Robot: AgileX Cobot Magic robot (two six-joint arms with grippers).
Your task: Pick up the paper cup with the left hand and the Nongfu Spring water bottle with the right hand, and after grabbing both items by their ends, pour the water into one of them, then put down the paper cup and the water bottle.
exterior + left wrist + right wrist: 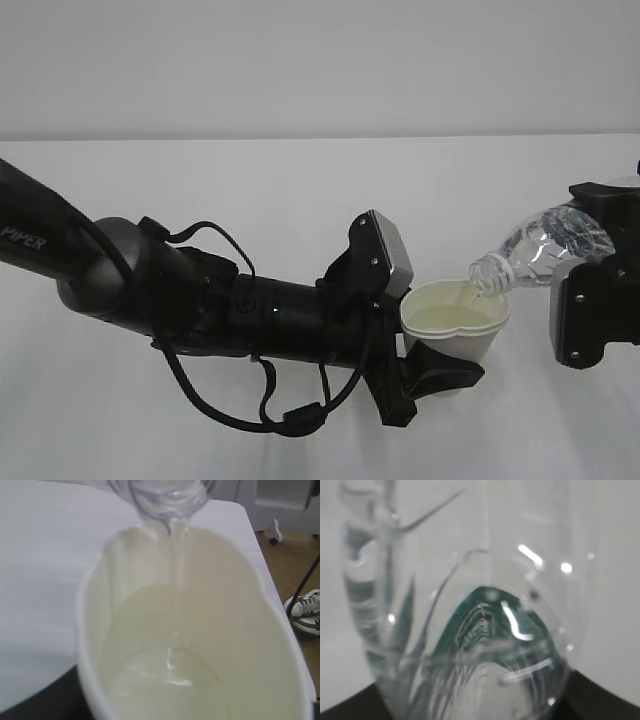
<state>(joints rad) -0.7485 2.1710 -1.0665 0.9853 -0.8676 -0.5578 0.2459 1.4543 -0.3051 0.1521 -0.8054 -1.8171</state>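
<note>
A broad, matte white tabletop fills most of the exterior view, evenly and softly lit, with only faint shadows. At its far edge it meets a plain pale grey wall running straight across from left to right. The left wrist view shows the same white table surface ending in a rounded corner on the right, beyond which lies a brown wooden-looking floor. On that floor sit a grey and white sneaker with dark trim, a small black caster wheel beneath pale furniture, and a thin black cable.
</note>
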